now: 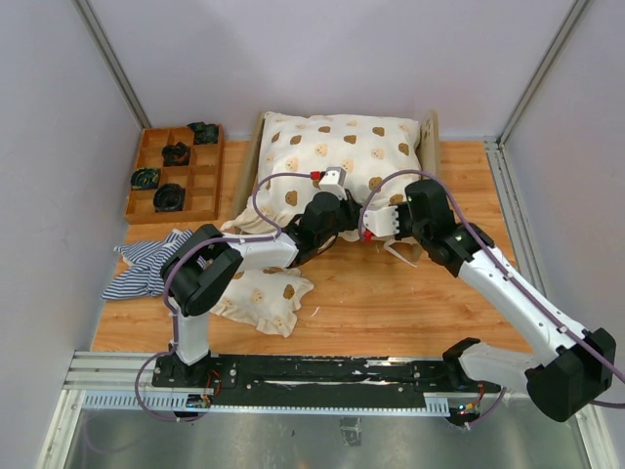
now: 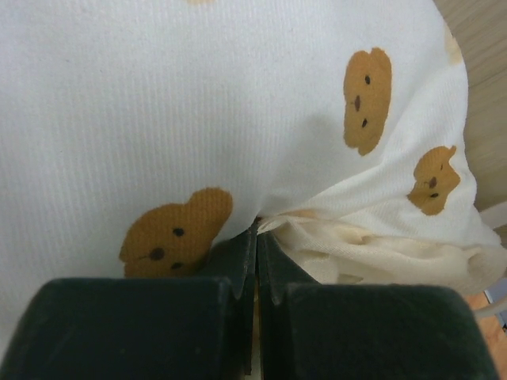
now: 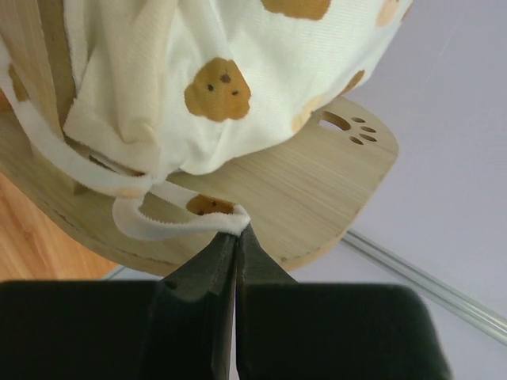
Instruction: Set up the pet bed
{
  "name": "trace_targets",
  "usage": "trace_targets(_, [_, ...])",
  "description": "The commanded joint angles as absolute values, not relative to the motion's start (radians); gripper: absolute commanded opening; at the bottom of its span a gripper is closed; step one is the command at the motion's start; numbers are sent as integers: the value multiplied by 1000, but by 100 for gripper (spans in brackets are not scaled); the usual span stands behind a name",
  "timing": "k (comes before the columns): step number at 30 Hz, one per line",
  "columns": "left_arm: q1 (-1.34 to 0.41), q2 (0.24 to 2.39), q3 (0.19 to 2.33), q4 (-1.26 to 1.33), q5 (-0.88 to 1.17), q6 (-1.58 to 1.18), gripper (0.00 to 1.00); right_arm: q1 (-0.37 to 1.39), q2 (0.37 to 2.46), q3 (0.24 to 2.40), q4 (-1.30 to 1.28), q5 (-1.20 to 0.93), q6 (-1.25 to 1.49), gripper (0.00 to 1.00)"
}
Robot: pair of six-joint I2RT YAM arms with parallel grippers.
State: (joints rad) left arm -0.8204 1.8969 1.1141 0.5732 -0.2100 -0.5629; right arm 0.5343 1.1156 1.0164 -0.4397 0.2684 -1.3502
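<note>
The pet bed (image 1: 430,137) stands at the back middle of the table, its light wooden frame almost covered by a cream bear-print quilt (image 1: 332,147). Both grippers meet at the quilt's near edge. My left gripper (image 1: 347,230) is shut, pinching the quilt (image 2: 158,103) at its tips (image 2: 256,231). My right gripper (image 3: 238,231) is shut on a thin cloth tie of the quilt, just below the arched headboard (image 3: 317,182) with its paw-print cutout (image 3: 352,131). A rumpled blue-and-white striped cloth (image 1: 146,264) lies on the table to the left, off the bed.
A brown compartment tray (image 1: 146,200) holding several dark items sits at the back left. A small bear-print pillow (image 1: 264,293) lies in front of the left arm. Grey walls close in the table on the back and sides.
</note>
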Motion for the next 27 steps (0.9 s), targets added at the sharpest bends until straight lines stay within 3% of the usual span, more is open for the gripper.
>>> trace_targets(1, [-811, 1902, 1115, 581, -201, -573, 0, 513, 1169, 1046, -425, 254, -1209, 0])
trace_targets(6, [-811, 1897, 1113, 581, -211, -558, 0, 451, 1217, 1046, -413, 218, -1133, 7])
trace_targets(8, [-811, 1893, 1109, 582, -215, -557, 0, 436, 1227, 1049, -411, 213, -1096, 14])
trace_targets(11, [-811, 1897, 1105, 586, -216, -561, 0, 436, 1218, 1090, -452, 157, -975, 32])
trace_targets(16, [-811, 1903, 1108, 587, -213, -561, 0, 437, 1189, 1167, -561, 26, -656, 36])
trace_targets(20, [-811, 1903, 1109, 587, -218, -561, 0, 437, 1112, 1096, -515, 6, -438, 41])
trace_targets(23, [-811, 1912, 1113, 589, -215, -569, 0, 437, 1070, 1033, -454, 54, -343, 45])
trace_targets(27, [-811, 1913, 1113, 589, -209, -572, 0, 413, 1063, 1044, -443, 273, -182, 43])
